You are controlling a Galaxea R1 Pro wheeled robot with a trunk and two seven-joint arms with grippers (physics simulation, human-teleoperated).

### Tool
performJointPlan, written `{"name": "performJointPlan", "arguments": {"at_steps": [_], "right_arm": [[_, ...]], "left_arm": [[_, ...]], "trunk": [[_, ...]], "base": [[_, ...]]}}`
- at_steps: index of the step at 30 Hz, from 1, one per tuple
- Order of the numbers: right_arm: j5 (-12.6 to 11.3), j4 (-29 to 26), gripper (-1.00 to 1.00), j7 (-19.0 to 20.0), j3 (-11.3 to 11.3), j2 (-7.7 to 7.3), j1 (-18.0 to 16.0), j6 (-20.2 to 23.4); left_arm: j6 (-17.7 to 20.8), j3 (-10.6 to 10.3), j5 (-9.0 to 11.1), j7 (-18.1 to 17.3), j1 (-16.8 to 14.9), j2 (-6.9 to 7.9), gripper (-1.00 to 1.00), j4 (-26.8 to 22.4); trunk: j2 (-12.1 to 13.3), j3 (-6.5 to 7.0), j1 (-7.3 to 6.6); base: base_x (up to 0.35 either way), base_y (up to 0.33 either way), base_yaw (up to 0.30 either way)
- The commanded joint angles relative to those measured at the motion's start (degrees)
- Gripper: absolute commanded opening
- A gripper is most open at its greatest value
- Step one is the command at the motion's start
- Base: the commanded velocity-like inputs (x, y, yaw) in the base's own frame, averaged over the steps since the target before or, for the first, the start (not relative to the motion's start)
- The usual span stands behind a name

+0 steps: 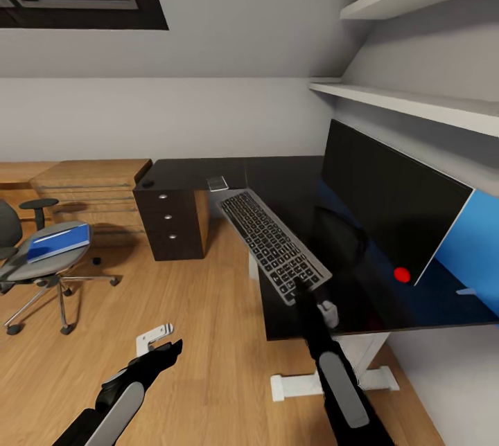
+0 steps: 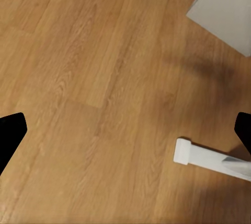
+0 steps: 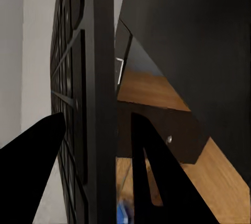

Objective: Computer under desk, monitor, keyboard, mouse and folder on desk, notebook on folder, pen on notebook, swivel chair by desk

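Right gripper, closest to the lens at the end of its dark forearm, pinches the near short end of the keyboard; the right wrist view shows one finger on the key side and the other under the slab, jaws clamped on its thin edge. Largest in frame, the black-topped desk runs along the wall with its bright blue back panel, and the wide monitor already stands on it at the right. Farther left, the swivel chair sits well apart from the desk, carrying the blue folder. Keyboard next: its long axis runs diagonally away from the robot toward the far left, parallel to the screen, keys up, and it appears to ride slightly above the desktop near the front edge. Setting it down well likely means lowering it level, keeping it beside the monitor and fully clear of the edge before letting go. Left gripper hangs over bare wood floor, jaws spread and empty. Smallest, a dark mouse rests on the desk's far left corner.
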Motion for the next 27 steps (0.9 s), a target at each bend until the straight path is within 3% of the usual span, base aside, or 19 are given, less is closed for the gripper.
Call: {"name": "performJointPlan", "arguments": {"at_steps": [1, 4, 7, 12, 14, 17, 23, 27], "right_arm": [[-3.4, 0.7, -1.00, 0.2, 0.9, 0.00, 0.0, -0.7], [-8.1, 1.7, -1.00, 0.4, 2.7, 0.00, 0.1, -1.2], [-8.9, 1.9, -1.00, 0.4, 3.1, 0.00, 0.1, -1.3], [-9.3, 2.0, -1.00, 0.4, 3.3, 0.00, 0.2, -1.5], [-9.3, 2.0, -1.00, 0.4, 3.2, 0.00, 0.2, -1.5], [-9.3, 2.0, -1.00, 0.3, 3.1, 0.00, 0.2, -1.4], [-9.0, 2.8, -1.00, -0.1, 2.6, 0.00, 0.2, -1.7], [-9.0, 4.1, -1.00, -0.2, -0.1, 0.00, 0.2, -2.3]], "left_arm": [[0.0, -0.2, 0.4, 0.5, -0.1, 0.06, 1.00, -0.1], [0.0, -0.9, 0.3, 0.3, -0.1, 0.06, 1.00, 0.0], [0.0, -1.8, 0.4, 0.1, -0.1, 0.06, 1.00, 0.1], [0.0, -2.3, 0.2, 0.0, -0.1, 0.03, 1.00, 0.6], [0.0, -4.6, 0.1, 0.2, -0.1, 0.04, 1.00, 0.6], [-0.1, -6.5, 0.0, 0.4, -0.1, 0.06, 1.00, 0.6], [-0.1, -6.9, 0.0, 0.4, -0.1, 0.06, 1.00, 0.5], [-0.1, -7.0, 0.0, 0.4, -0.1, 0.06, 1.00, 0.5]], "trunk": [[0.0, -0.06, 0.00], [0.0, -0.06, 0.00], [0.0, -0.06, 0.00], [0.0, -0.06, 0.00], [0.0, -0.06, 0.00], [0.0, -0.06, 0.00], [0.0, -0.06, 0.00], [0.0, -0.06, 0.00]], "base": [[0.000, 0.000, 0.000], [0.000, 0.000, 0.000], [0.000, 0.000, 0.000], [0.018, 0.030, 0.000], [0.100, 0.226, 0.000], [0.109, 0.260, 0.000], [0.113, 0.267, 0.000], [0.111, 0.150, 0.000]]}}
